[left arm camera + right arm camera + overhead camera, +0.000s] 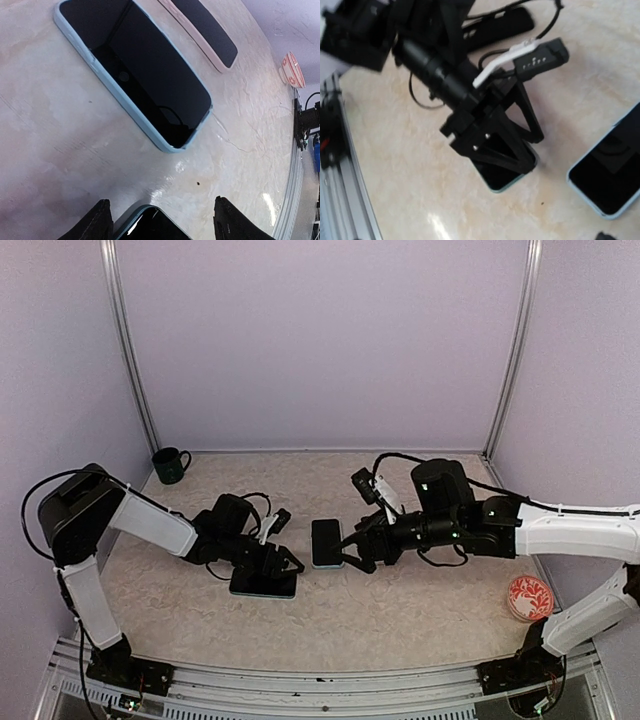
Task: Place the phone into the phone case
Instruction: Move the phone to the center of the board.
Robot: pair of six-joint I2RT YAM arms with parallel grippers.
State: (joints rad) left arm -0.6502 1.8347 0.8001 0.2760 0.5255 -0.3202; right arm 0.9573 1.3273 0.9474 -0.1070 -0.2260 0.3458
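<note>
A dark flat phone with a thin teal rim lies on the table under my left gripper. In the left wrist view its corner sits between my open fingers without touching them. A second dark slab with a thick light-blue rim lies just right of it, also seen in the left wrist view and the right wrist view. I cannot tell which one is the case. My right gripper hovers at the slab's right edge, jaws spread and empty.
A dark green mug stands at the back left. A red patterned bowl sits at the front right. A dark flat thing with a pinkish rim lies beyond the blue-rimmed slab. A metal rail runs along the near edge.
</note>
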